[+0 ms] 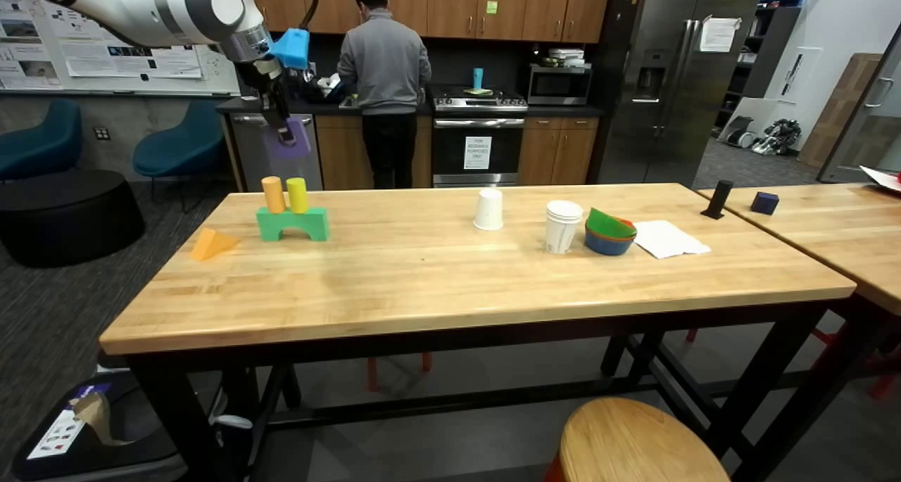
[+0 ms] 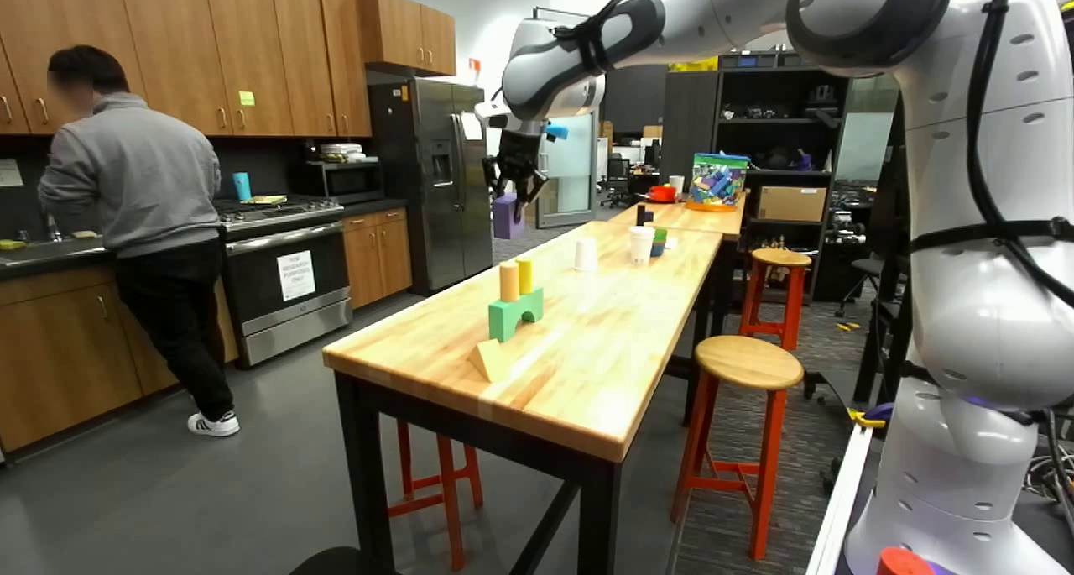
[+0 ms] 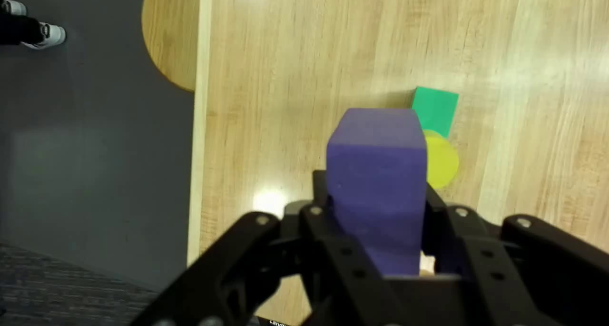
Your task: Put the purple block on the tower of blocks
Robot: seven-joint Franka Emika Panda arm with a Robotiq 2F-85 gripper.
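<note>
Gripper (image 3: 375, 189): clamped on the purple block (image 2: 507, 220), with dark fingers (image 3: 321, 188) against either side of it. Hangs in mid-air at the end of the arm (image 1: 169, 10), higher than the tower of blocks (image 2: 513, 305) and apart from it in both exterior views. In the wrist view, hides part of the tower (hard to tell from there whether directly over it or somewhat to one side), leaving one end of the green arch (image 3: 435, 109) and much of the yellow cylinder (image 3: 442, 159) in sight.

As for the tower: stands near one end of the wooden table (image 1: 422, 285), made up of the green arch with that yellow cylinder and an orange cylinder (image 1: 273, 195) upright on top, just beside each other. Near it on the tabletop, can see an orange wedge (image 1: 212, 243), lying apart from the arch.

Farther along the same table, can make out a white cup (image 1: 488, 210) set rim down, then stacked white cups (image 1: 561, 229) standing rim up, then a blue bowl (image 1: 609, 245) with a green bowl (image 1: 607, 224) tilted in its top, and just beside that a white sheet (image 1: 667, 238). Beyond the table, near the stove (image 1: 507, 151), can see a person (image 1: 386, 63) in a grey sweater with back turned.
</note>
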